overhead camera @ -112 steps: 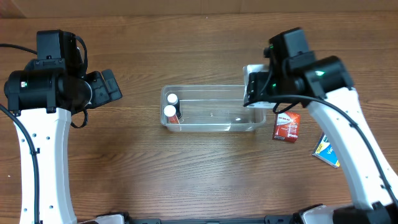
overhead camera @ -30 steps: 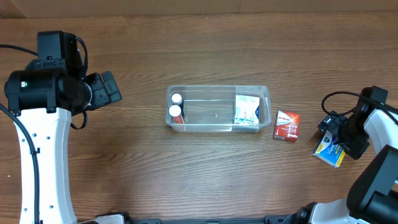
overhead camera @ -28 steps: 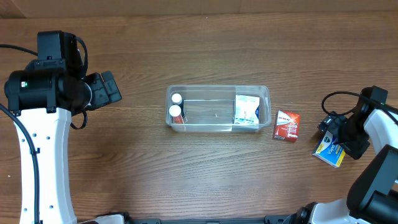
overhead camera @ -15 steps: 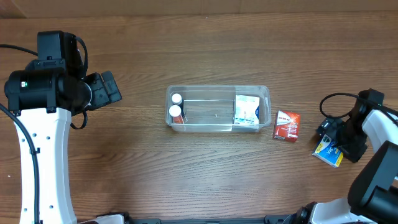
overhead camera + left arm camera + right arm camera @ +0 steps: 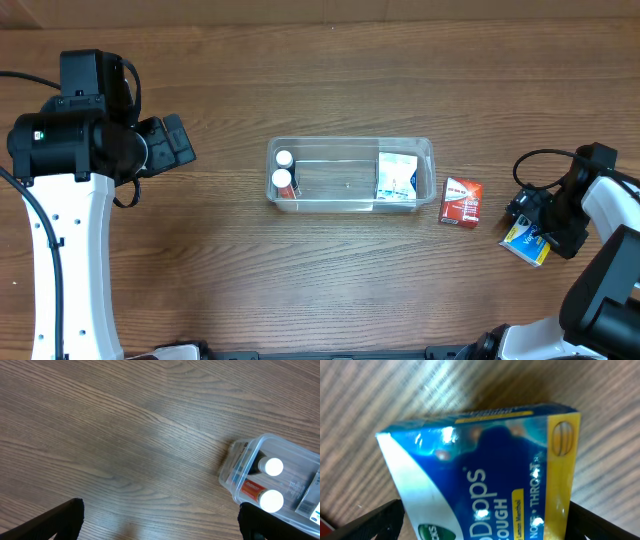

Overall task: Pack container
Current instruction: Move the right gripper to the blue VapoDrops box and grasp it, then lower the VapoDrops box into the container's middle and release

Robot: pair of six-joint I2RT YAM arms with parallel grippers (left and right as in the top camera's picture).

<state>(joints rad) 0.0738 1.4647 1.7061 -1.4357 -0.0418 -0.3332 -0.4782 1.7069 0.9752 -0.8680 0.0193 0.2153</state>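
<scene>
Blue box [image 5: 524,243] shifted L; wood tbl [image 5: 330,280].

The blue and yellow box [image 5: 485,475] in the middle of the right wrist view has white words "Drops", "COUGH" and "THROAT". The red box [image 5: 461,202], right of middle overhead, has print too small to read

The middle of the container [image 5: 340,190] lies free between two bottles [image 5: 282,179] (left end) and a white box [image 5: 397,178].
</scene>
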